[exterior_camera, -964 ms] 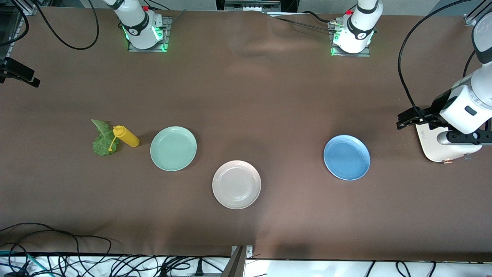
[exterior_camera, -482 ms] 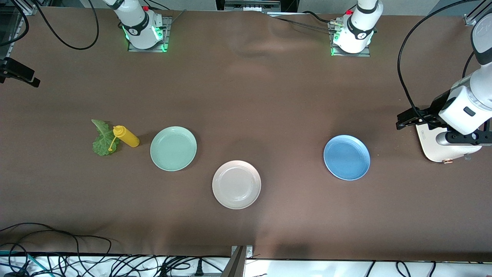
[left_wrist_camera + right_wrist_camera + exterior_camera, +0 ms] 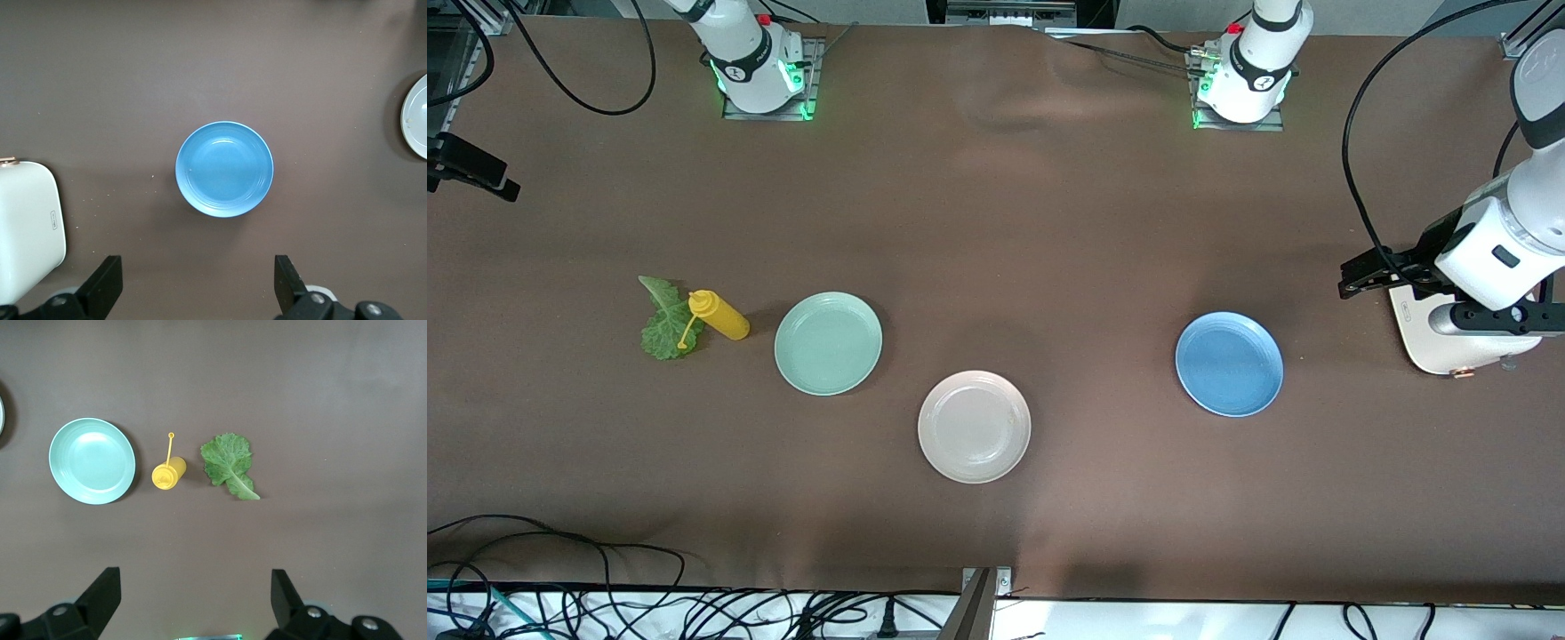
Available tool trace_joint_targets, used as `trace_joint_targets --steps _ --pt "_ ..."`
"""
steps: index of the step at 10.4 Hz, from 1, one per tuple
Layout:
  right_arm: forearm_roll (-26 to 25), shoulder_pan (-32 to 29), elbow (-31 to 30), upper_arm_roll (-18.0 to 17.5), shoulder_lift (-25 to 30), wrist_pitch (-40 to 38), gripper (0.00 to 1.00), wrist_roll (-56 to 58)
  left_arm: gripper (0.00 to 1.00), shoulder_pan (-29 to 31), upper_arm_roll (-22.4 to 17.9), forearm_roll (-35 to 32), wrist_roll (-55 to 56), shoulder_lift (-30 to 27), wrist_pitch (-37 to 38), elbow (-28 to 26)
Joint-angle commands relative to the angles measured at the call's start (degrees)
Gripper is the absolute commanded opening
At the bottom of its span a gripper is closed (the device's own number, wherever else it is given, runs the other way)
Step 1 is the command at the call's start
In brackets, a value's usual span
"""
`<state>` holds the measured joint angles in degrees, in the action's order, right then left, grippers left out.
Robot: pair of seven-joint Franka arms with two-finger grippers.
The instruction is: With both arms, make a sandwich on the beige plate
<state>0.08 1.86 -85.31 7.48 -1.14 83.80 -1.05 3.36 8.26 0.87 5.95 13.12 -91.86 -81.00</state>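
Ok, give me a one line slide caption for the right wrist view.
Open right gripper above the brown table, looking down on mint-green plate, yellow squeeze bottle and lettuce leaf.

Beige plate [image 3: 974, 427] sits alone on bench [image 3: 996, 222], open cloth all round; you can drop in from any side. Mint-green plate [image 3: 828, 343] lies near it, toward right arm's end, gap between rims clear. Blue plate [image 3: 1229, 364] well apart toward left arm's end. Yellow bottle [image 3: 719, 315] stands upright just beside mint-green plate, lettuce leaf [image 3: 663, 322] just clear of bottle. White appliance [image 3: 1436, 342] blocks bench edge at left arm's end. Wide bare stretch between plates and arm bases.
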Motion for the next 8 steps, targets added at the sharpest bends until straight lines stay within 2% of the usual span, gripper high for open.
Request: trace_joint_targets --steps 1,8 --pt "-0.43 0.16 0.76 0.07 0.35 -1.10 1.00 0.26 1.00 0.07 -0.26 1.06 -0.76 -0.73 0.63 0.32" --pt "-0.43 0.16 0.76 -0.01 0.35 -1.10 1.00 0.35 1.00 0.16 -0.35 0.63 -0.67 -0.82 0.63 0.23"
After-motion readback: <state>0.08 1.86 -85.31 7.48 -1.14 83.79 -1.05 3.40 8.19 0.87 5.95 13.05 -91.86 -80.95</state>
